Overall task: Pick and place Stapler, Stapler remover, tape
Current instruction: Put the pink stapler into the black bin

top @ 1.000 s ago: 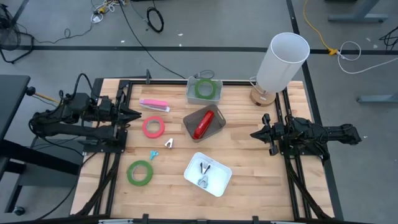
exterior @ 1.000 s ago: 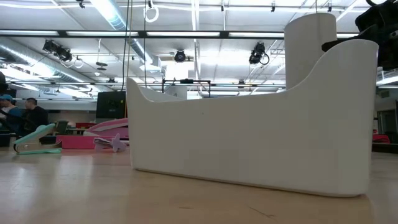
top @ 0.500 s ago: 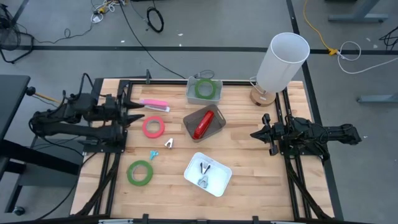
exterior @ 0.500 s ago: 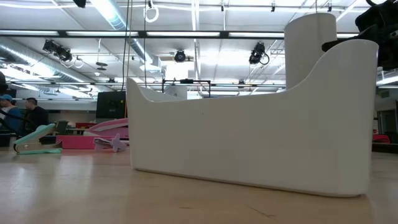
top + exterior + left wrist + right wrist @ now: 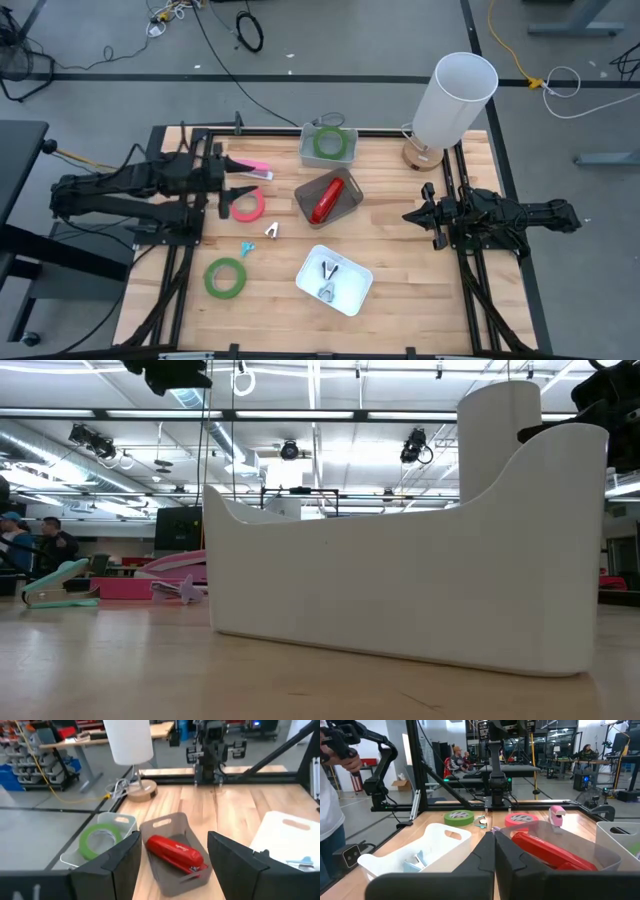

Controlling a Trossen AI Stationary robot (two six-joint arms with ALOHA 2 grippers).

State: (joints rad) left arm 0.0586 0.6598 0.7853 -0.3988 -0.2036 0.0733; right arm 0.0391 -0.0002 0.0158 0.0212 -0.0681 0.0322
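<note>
Step in hand: the left gripper [image 5: 243, 180] is reaching over the bench's left side with its jaws spread wide, empty, just beside the pink tape roll [image 5: 247, 204]; the pink stapler next to it is the one being gone for.
Doing it well: the stapler is long and narrow, so the fingers are best set one on each of its long sides, coming straight down; the pink roll is sitting close by toward the near edge, so keep clear of it.
Other tape: one green roll [image 5: 226, 277] is lying near the bench's front-left corner; another green roll [image 5: 330, 142] is already sitting in the clear bin [image 5: 305, 151] at the far edge.
Right gripper [image 5: 410, 215]: waiting at the right edge, fingers pressed together, holding nothing.
Writing: no brand or label is readable anywhere.
</note>
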